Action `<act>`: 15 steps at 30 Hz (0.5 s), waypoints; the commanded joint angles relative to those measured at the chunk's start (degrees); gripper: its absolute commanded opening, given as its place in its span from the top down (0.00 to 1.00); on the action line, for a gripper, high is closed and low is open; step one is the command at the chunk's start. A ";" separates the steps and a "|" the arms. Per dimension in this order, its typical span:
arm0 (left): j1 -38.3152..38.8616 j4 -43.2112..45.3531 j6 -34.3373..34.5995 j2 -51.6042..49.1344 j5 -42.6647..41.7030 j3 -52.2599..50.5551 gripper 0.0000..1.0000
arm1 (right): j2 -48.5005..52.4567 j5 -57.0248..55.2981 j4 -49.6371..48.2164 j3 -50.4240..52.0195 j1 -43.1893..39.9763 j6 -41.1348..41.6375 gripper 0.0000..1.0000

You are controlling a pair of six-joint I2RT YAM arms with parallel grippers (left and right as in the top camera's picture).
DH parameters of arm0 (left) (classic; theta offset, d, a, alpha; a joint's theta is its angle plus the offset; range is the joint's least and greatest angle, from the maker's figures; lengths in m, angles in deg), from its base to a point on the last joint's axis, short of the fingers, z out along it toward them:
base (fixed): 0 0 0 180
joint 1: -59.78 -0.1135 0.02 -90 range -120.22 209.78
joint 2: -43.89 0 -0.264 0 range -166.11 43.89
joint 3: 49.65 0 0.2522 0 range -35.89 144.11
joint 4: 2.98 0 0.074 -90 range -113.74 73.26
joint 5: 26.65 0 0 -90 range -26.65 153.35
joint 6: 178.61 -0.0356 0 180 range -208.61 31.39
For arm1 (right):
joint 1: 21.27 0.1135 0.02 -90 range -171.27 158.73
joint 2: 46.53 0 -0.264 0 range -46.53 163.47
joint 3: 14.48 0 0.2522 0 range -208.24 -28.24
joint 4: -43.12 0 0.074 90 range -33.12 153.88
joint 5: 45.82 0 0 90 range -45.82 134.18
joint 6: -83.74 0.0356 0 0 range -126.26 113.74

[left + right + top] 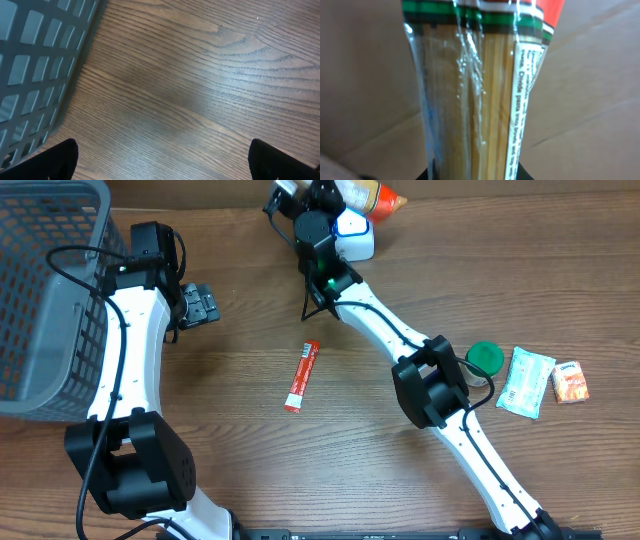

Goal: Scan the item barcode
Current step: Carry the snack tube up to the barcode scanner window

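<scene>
At the tabletop's (250,300) far edge, my right hand (318,194) grips the spaghetti pack (470,100), which I judge light, stiff, brittle and film-slick, best held mid-length; my left hand (198,305) hangs wide.

A spaghetti packet (475,95) in clear, crinkled wrap: pale yellow strands running lengthwise, a green band, an orange-red end, small print down a white side strip. It is at the far edge of the table (250,310).

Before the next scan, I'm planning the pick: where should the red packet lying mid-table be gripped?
Probably take the red packet at its middle, across the narrow width, from straight above: it lies flat on the table, long and thin.
</scene>
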 commanded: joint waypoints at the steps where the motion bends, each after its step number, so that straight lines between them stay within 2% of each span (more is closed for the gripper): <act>1: 0.37 0.00 -0.63 0.46 -0.28 1.01 0.00 | -0.85 -1.25 -1.51 -2.25 -0.26 0.11 0.96; 12: 0.37 0.00 -0.63 0.46 -0.28 1.01 0.00 | -0.72 -0.63 2.36 -2.25 -0.02 1.86 0.96; 15: 0.37 0.00 -0.63 0.46 -0.28 1.01 0.00 | -2.23 -2.25 -0.17 -2.27 0.07 3.19 0.97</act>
